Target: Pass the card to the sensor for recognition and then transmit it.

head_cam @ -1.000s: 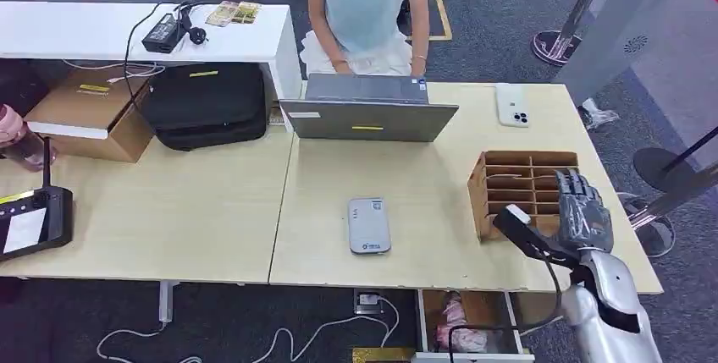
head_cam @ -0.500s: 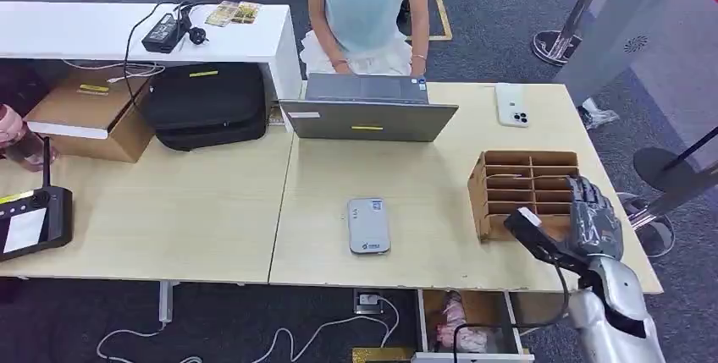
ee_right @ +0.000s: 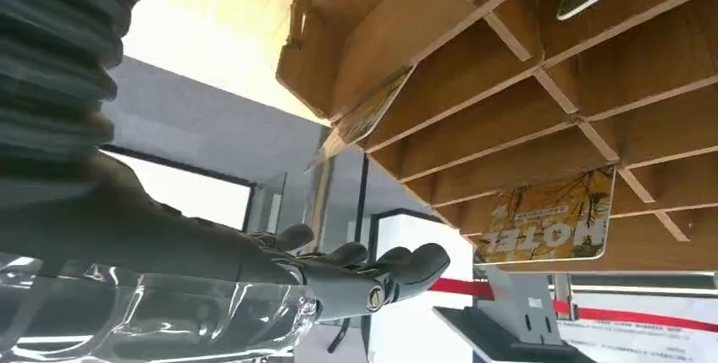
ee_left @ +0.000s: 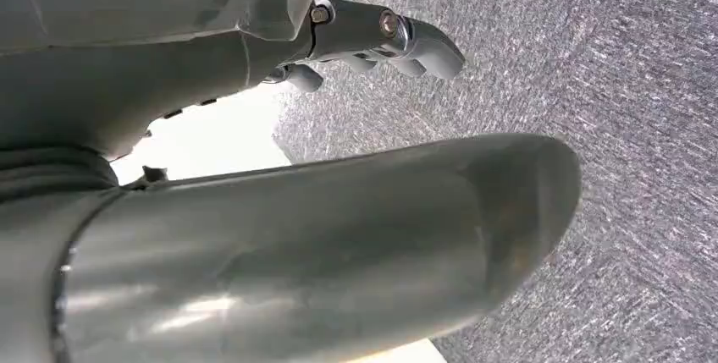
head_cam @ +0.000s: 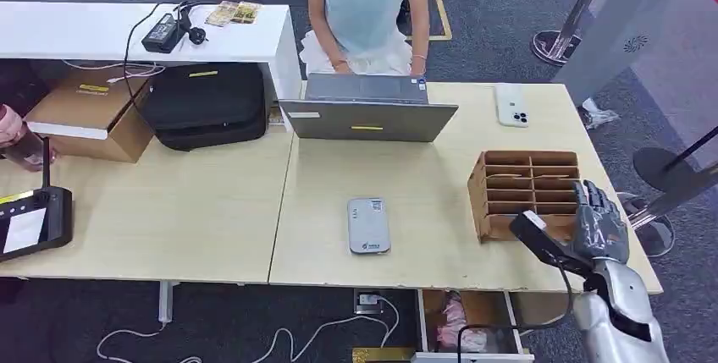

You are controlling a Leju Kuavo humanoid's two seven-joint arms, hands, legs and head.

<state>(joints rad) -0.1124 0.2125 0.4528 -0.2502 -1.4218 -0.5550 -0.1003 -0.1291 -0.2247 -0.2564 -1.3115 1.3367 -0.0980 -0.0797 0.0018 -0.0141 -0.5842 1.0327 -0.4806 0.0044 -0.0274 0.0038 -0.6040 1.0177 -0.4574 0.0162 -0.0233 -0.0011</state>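
Note:
A wooden card rack [head_cam: 525,189] stands on the right part of the table. In the right wrist view its slots [ee_right: 525,84] hold a yellow card printed HOTEL [ee_right: 546,219] and another card [ee_right: 364,118] that sticks out of a slot. My right hand [head_cam: 599,221] hovers at the rack's front right corner, fingers [ee_right: 372,270] stretched out and holding nothing. The grey-white sensor [head_cam: 369,224] lies flat at the table's middle front. My left hand [ee_left: 372,37] hangs over grey carpet with nothing in it.
A person [head_cam: 364,8] sits behind an open laptop [head_cam: 368,113] at the far edge. A white phone [head_cam: 511,105] lies at the far right. A black bag [head_cam: 206,105], a cardboard box [head_cam: 89,113] and a dark tablet [head_cam: 32,219] stand on the left. A drawer [head_cam: 470,321] hangs open below.
My right hand has drifted right and back toward the table's front edge, away from the rack's slots. Everything on the table stays put.

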